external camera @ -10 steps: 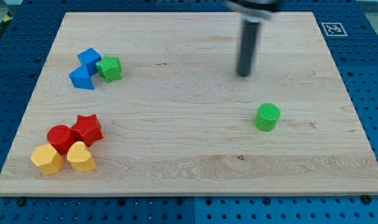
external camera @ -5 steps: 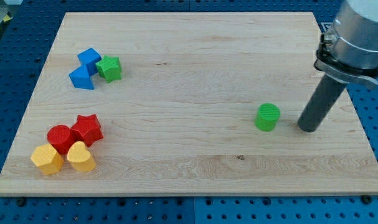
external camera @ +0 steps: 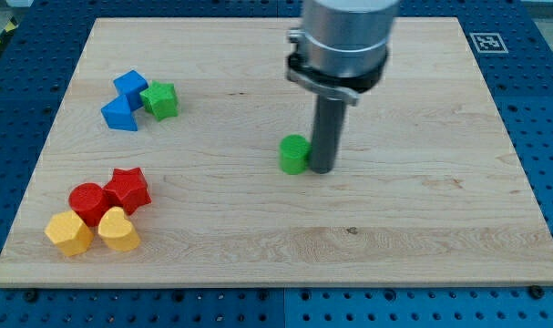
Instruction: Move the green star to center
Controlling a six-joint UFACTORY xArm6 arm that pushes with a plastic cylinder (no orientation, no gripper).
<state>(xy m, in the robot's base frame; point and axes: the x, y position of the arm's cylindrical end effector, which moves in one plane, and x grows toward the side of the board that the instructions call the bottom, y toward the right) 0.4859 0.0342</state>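
Observation:
The green star (external camera: 160, 99) lies at the view's upper left, touching two blue blocks (external camera: 124, 99) on its left. My tip (external camera: 321, 169) stands near the board's middle, far to the right of the star. It touches the right side of a green cylinder (external camera: 294, 154). The rod rises from the tip to the arm's grey body at the view's top.
A red cylinder (external camera: 87, 201) and a red star (external camera: 128, 189) sit at the view's lower left, with a yellow hexagon-like block (external camera: 67, 232) and a yellow heart-like block (external camera: 118, 229) below them. A marker tag (external camera: 485, 42) is at the board's upper right corner.
My tip swung from the upper middle to the right of the green cylinder, then moved left, pushing the cylinder about 100 pixels left to the board's middle. The green star has not moved.

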